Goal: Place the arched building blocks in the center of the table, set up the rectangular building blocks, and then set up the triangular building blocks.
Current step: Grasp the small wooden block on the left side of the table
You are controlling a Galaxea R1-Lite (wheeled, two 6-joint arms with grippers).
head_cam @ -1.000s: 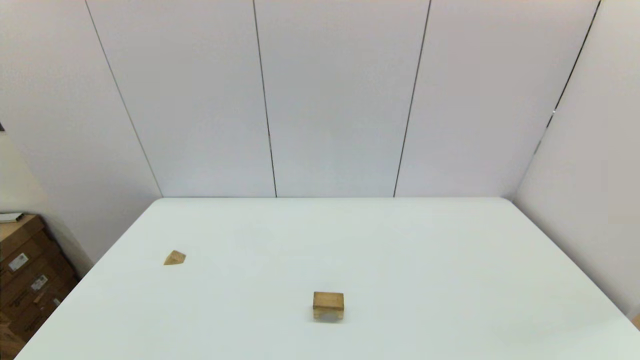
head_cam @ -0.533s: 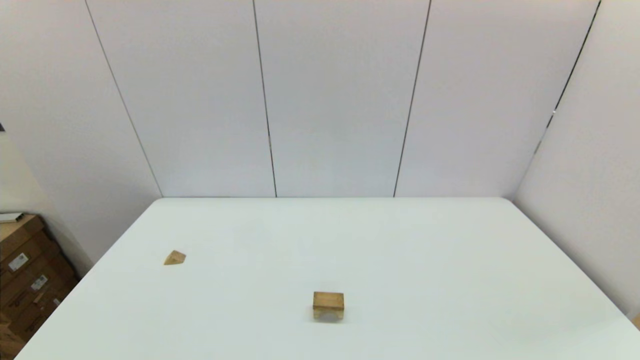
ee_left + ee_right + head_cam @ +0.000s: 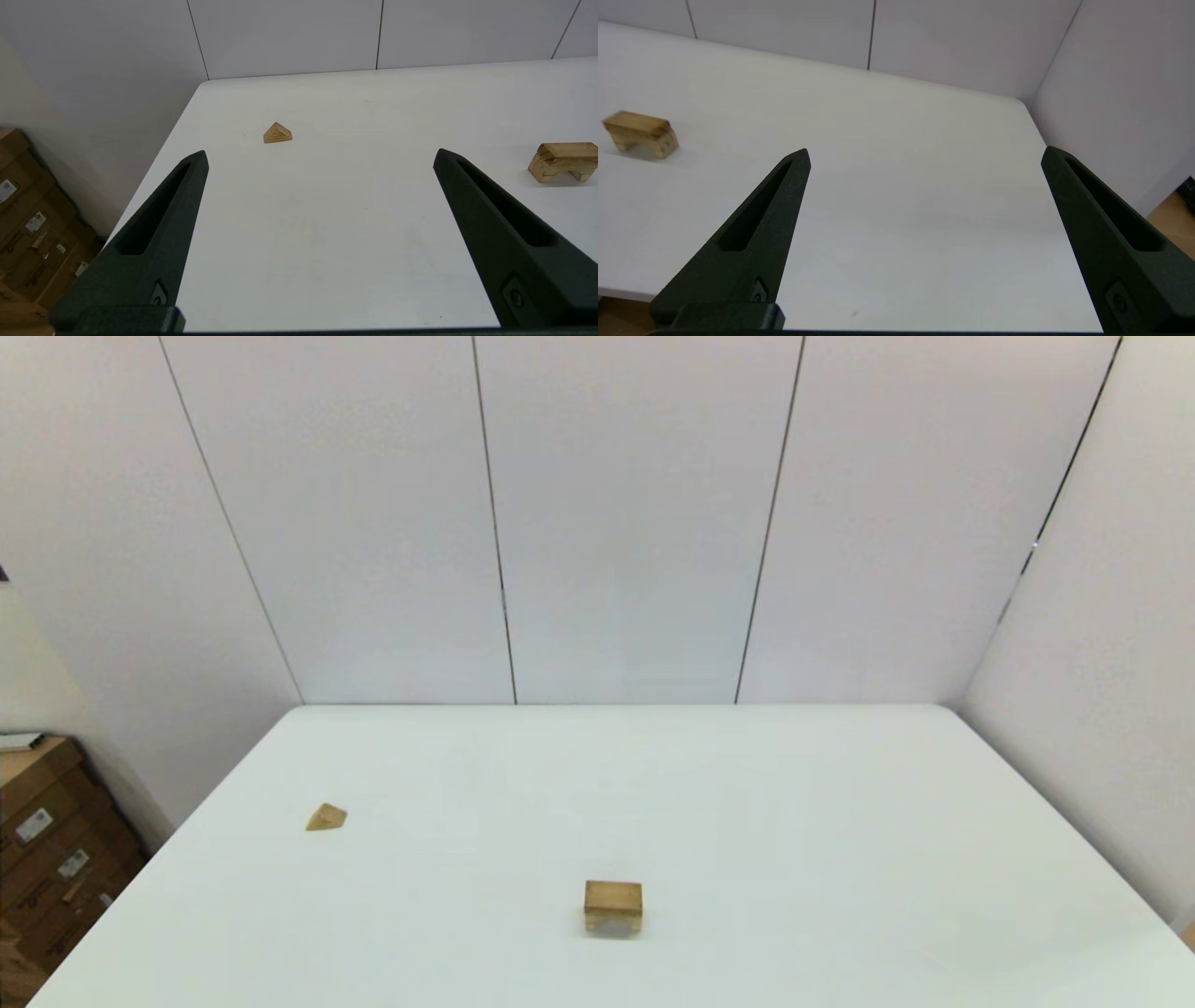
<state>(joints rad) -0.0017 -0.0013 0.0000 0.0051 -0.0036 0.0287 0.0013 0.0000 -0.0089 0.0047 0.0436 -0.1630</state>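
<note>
Chunky light-wood arched block standing low centre of the head view on the white table, arch downward. Small wooden triangular prism far off at mid-left. No rectangular slab anywhere in sight.

Left gripper parked and right gripper moving at the near edge, both spread wide, holding nothing.

Risks: nudging the arch off-centre; stalling for want of the slab.

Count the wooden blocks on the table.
2. The arched block stands near the table's front middle; the triangular block lies toward the left edge. No rectangular block shows; it may be out of view.
</note>
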